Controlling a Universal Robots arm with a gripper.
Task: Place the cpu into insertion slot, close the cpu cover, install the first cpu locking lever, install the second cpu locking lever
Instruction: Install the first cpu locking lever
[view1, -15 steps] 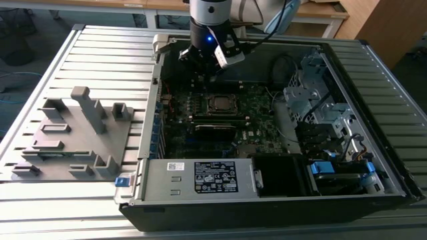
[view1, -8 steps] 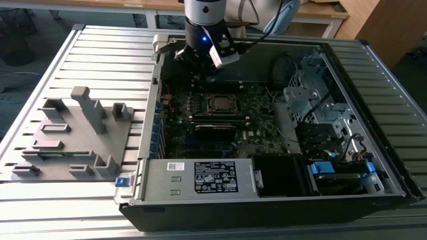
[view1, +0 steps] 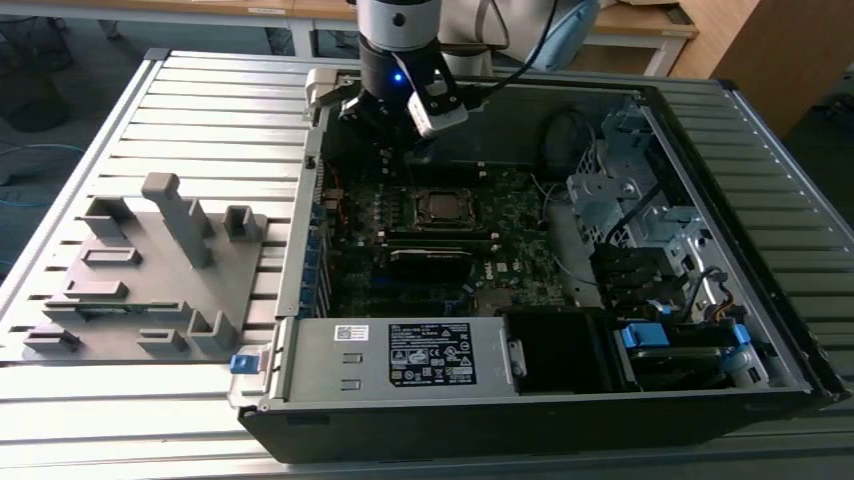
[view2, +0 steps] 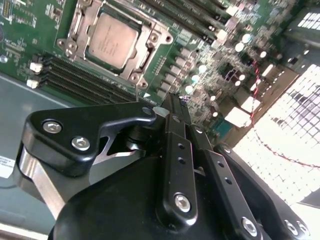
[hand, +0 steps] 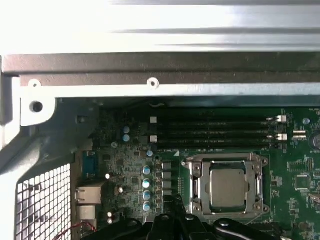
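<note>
The cpu (view1: 441, 207) (view2: 112, 40) (hand: 227, 187) lies flat in the insertion slot (hand: 200, 172) of the green motherboard inside the open computer case. The cpu cover (view2: 150, 42) (hand: 196, 186), a silvery frame, lies down around the chip's edges. Thin metal levers run along the frame's sides; I cannot tell whether they are latched. My gripper (view1: 407, 150) (view2: 170, 102) (hand: 175, 220) hangs above the board between the socket and the case's rear wall. Its black fingers (view2: 175, 150) are shut with nothing between them.
Long black memory slots (hand: 215, 132) flank the socket. The case's metal wall (hand: 150, 65) and perforated rear panel (hand: 45, 200) stand close by. A power supply (view1: 400, 355) and a drive cage (view1: 641, 200) fill the case. A grey fixture (view1: 147, 270) sits at the exterior view's left.
</note>
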